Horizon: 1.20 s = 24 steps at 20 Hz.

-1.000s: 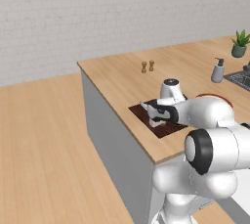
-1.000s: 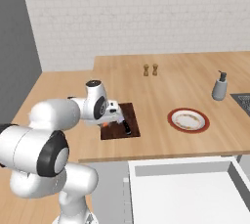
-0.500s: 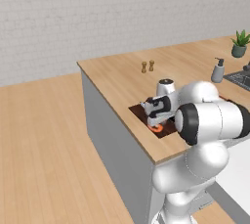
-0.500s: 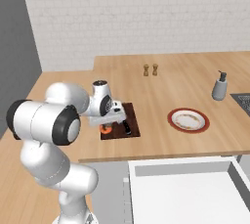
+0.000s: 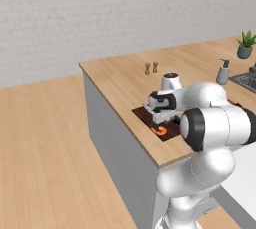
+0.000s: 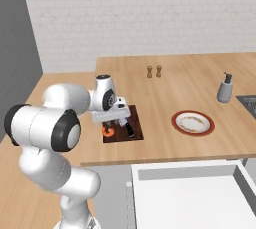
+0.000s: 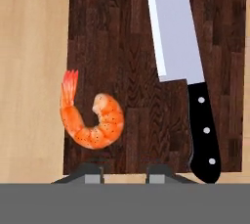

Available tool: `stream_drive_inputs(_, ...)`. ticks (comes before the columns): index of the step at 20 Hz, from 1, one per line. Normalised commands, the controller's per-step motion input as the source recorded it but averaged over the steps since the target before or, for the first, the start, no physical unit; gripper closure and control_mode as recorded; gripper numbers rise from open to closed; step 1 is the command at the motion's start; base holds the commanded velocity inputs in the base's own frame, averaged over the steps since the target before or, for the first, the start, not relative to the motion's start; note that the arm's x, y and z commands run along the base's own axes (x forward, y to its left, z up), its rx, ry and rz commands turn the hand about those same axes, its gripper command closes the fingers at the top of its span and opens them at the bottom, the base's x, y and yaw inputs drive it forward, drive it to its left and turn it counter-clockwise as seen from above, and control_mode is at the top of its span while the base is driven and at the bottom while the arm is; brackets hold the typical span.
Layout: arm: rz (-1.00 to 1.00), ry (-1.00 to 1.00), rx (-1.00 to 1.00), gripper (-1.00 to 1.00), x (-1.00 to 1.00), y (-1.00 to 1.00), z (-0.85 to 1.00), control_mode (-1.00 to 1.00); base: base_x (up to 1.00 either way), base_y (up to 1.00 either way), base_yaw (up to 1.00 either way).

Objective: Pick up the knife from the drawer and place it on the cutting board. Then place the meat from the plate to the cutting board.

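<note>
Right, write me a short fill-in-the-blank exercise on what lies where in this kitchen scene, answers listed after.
1. The meat lies on the ____.
2. Beside it on the cutting board lies the ____, black handle and all.
3. The plate now holds ____ meat.
4. The drawer stands ____.

Missing words: cutting board; knife; no; open

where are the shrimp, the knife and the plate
shrimp (image 7: pixel 92 124), hand view, middle of its curled body
knife (image 7: pixel 203 128), hand view, middle of the black handle
plate (image 6: pixel 176 121), right base view, left side of the red rim
</note>
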Motion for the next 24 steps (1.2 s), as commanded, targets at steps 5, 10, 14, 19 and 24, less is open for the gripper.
stream_drive_inputs(5, 0.0, -0.22, -0.05, -1.0, -0.53, 0.12, 0.58, -1.0, 0.0, 0.0, 0.0)
stream_drive_inputs(10, 0.0, -0.42, -0.25, -1.0, -0.76, 0.48, 0.68, -1.0, 0.0, 0.0, 0.0)
stream_drive_inputs(14, 0.0, -0.1, -0.35, -1.0, -0.4, 0.76, 0.98, -1.0, 0.0, 0.0, 0.0)
stream_drive_inputs(19, -0.05, 0.04, -0.38, -1.0, -0.19, 1.0, 0.77, -1.0, 0.0, 0.0, 0.0)
stream_drive_inputs(24, -0.13, 0.57, -0.41, -1.0, 0.28, 0.97, 0.02, -1.0, 0.0, 0.0, 0.0)
